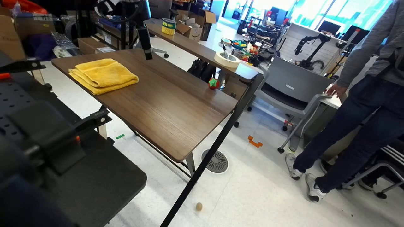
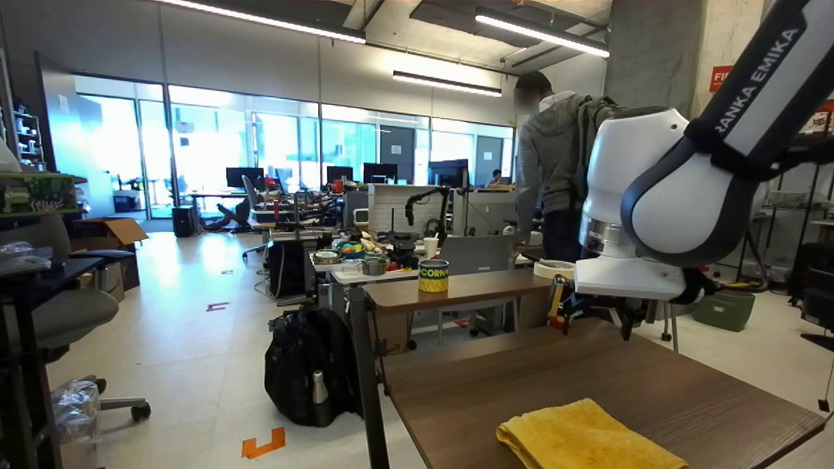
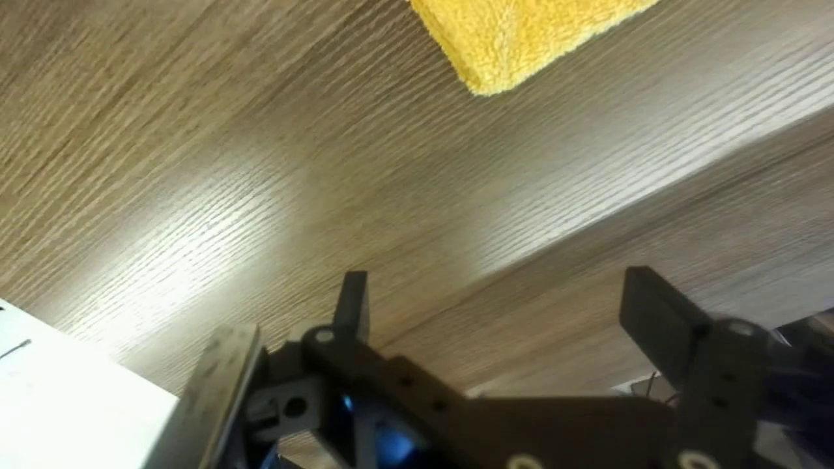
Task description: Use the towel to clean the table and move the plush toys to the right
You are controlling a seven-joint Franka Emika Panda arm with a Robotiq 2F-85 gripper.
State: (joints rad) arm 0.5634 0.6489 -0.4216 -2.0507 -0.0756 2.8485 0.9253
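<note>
Linear ceiling lights, three, lit. Glazed partition wall, dark-framed, bright behind. Concrete column, grey. Floor, pale, glossy; round grille, orange tape mark. Office chair, grey-backed, castered. Desk, white-topped, cluttered.

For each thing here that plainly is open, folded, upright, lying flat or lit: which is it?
Gripper: open, holding nothing.
Yellow towel: folded, lying on the table.
Corn can: upright on the shelf.
Tape roll: lying flat on the shelf.
Black backpack: upright on the floor; zips too small to judge.
Cardboard box: flap open.
Ceiling light: lit.
</note>
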